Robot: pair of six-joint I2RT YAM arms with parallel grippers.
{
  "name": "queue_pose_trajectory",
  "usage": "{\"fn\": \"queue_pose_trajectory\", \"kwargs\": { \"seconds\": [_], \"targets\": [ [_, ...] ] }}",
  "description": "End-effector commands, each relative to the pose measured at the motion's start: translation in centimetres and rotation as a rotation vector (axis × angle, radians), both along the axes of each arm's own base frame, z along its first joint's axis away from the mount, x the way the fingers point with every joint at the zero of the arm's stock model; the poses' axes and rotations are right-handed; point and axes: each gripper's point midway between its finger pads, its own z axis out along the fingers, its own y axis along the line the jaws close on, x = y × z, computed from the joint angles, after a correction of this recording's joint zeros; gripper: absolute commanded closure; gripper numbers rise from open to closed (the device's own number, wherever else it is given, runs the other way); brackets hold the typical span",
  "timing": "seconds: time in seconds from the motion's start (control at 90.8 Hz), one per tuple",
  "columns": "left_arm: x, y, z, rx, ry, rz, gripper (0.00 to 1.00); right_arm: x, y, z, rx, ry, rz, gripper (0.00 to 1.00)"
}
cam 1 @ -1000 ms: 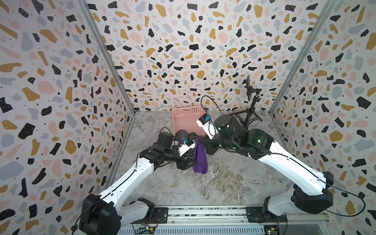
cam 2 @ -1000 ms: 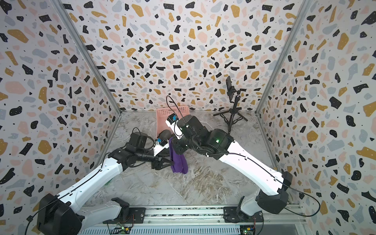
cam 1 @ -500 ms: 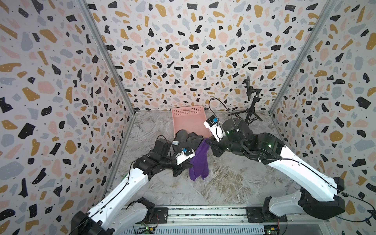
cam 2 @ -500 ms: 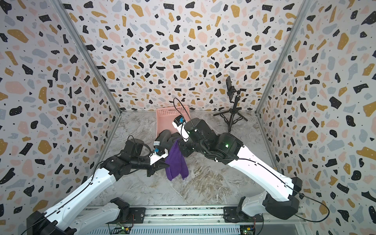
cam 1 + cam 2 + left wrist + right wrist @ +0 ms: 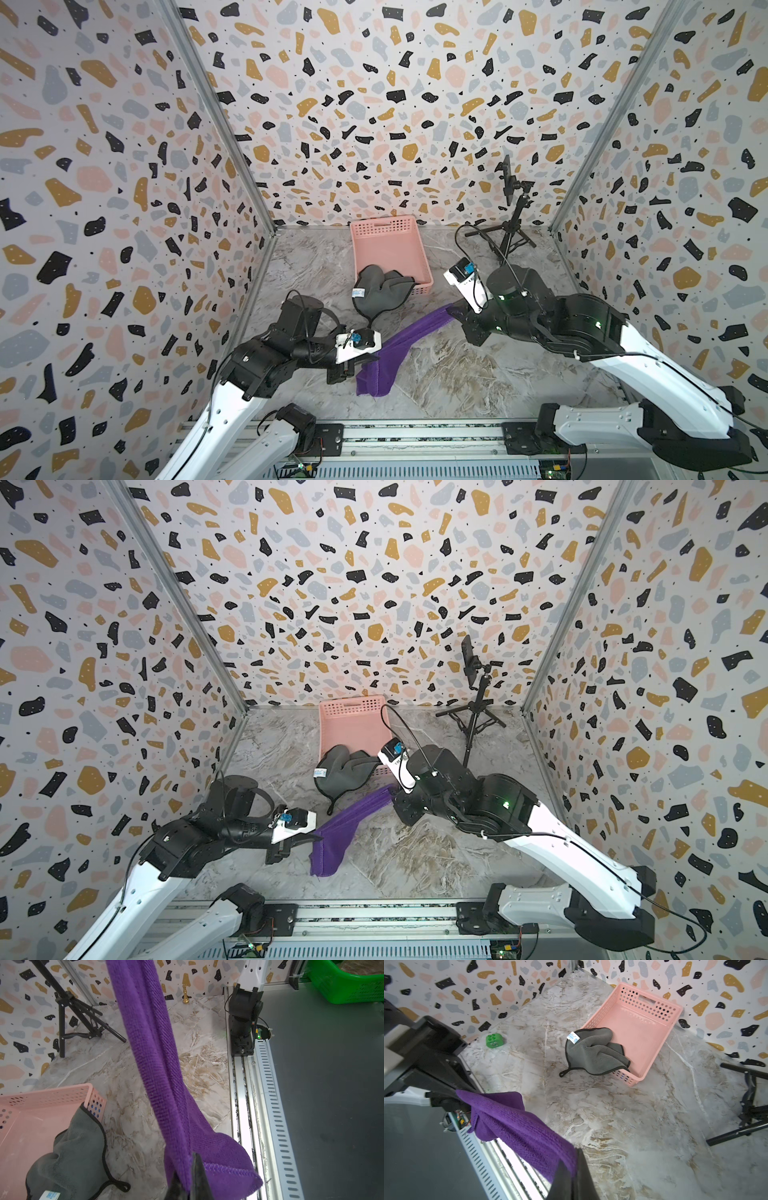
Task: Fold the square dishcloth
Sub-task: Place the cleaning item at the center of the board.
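Your left gripper [image 5: 362, 362] is pressed together on one end of the purple dishcloth [image 5: 405, 340], and your right gripper [image 5: 456, 312] is pinching the other end. In both top views the cloth is gathered into a narrow, rope-like band. It spans the gap between the two grippers and is lifted off the marble tabletop [image 5: 457, 386] along that span. Just below the left gripper, a loose flap of the cloth hangs toward the tabletop; you cannot tell whether its lowest edge touches the surface.

In the left wrist view, the dark fingertips [image 5: 200, 1176] sit closed with a hemmed edge of purple fabric caught between them, and the band runs away from them toward the right arm. In the right wrist view, the fingertips [image 5: 583, 1174] likewise clamp bunched folds, and the band leads off to the left gripper.

Beyond both grippers, toward the back wall, a pink basket [image 5: 390, 222] sits on the tabletop. A grey cloth [image 5: 380, 291] drapes over the basket rim nearest the grippers, partly inside and partly on the tabletop, close to the purple band but apart from it. A black tripod [image 5: 513, 232] stands past the right gripper, near the back corner. A small green block [image 5: 494, 1040] sits by the wall beyond the left arm.
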Motion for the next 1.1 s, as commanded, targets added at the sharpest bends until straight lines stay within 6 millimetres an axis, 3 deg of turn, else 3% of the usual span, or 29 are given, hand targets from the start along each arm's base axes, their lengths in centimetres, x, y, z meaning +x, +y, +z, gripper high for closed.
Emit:
{"fn": "queue_pose_trajectory", "kwargs": {
  "seconds": [0.0,0.077,0.154,0.286,0.495,0.661,0.782,0.837,0.903,0.991,1.068,1.09],
  "targets": [
    [-5.1,2.1,-2.7,0.111,0.213,-0.066,1.00,0.2,-4.0,1.4,0.016,-0.041,-0.110,1.00],
    [-5.8,1.9,-2.3,0.074,0.222,-0.091,1.00,-0.6,-4.1,1.1,0.036,-0.014,-0.084,1.00],
    [-5.2,1.6,-2.5,0.076,0.225,-0.064,1.00,-1.4,-3.9,0.6,0.050,0.021,-0.052,1.00],
    [-3.9,1.3,-4.7,0.168,0.215,-0.051,1.00,-1.3,-5.0,-1.8,-0.001,0.032,-0.091,1.00],
    [1.1,-1.3,-12.3,0.448,0.158,-0.028,1.00,1.6,-6.3,-7.6,-0.197,0.031,-0.237,1.00],
    [6.6,-4.1,-14.9,0.498,0.091,0.075,0.96,5.5,-6.8,-12.0,-0.303,0.109,-0.345,1.00],
    [9.6,-5.3,-15.1,0.473,-0.008,0.140,0.79,9.0,-7.5,-14.8,-0.305,0.190,-0.438,1.00],
    [10.2,-5.6,-14.9,0.467,-0.023,0.153,0.61,10.6,-7.8,-15.7,-0.307,0.211,-0.485,1.00],
    [10.5,-5.5,-14.9,0.471,-0.040,0.158,0.46,12.5,-8.2,-16.5,-0.313,0.209,-0.541,1.00],
    [10.5,-5.1,-15.6,0.499,-0.059,0.150,0.41,14.8,-8.2,-17.4,-0.318,0.211,-0.592,1.00],
    [8.9,-4.5,-16.8,0.532,-0.013,0.081,0.40,16.7,-8.3,-18.0,-0.337,0.206,-0.635,1.00],
    [8.5,-4.5,-17.0,0.533,-0.005,0.066,0.40,17.1,-8.3,-18.0,-0.344,0.201,-0.643,0.96]
  ]
}}
